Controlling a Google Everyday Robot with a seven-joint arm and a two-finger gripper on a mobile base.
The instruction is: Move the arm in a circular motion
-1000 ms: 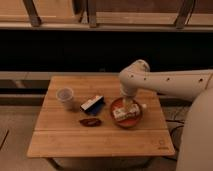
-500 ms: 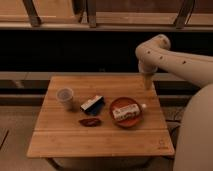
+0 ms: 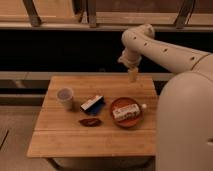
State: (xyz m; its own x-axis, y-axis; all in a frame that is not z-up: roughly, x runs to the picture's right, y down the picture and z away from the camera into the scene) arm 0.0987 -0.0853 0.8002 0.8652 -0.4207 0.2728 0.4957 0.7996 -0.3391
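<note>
Gripper (image 3: 132,76): points down above the table's (image 3: 75,142) far edge; you can't tell its grip state.
Arm (image 3: 165,50): arches up and away from it.
Red plate (image 3: 117,120): nearer the camera, below it.

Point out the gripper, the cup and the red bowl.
gripper (image 3: 132,76): camera view, its tip, above the table's (image 3: 90,82) far edge.
cup (image 3: 65,97): camera view, its side wall.
red bowl (image 3: 125,124): camera view, its front rim.
</note>
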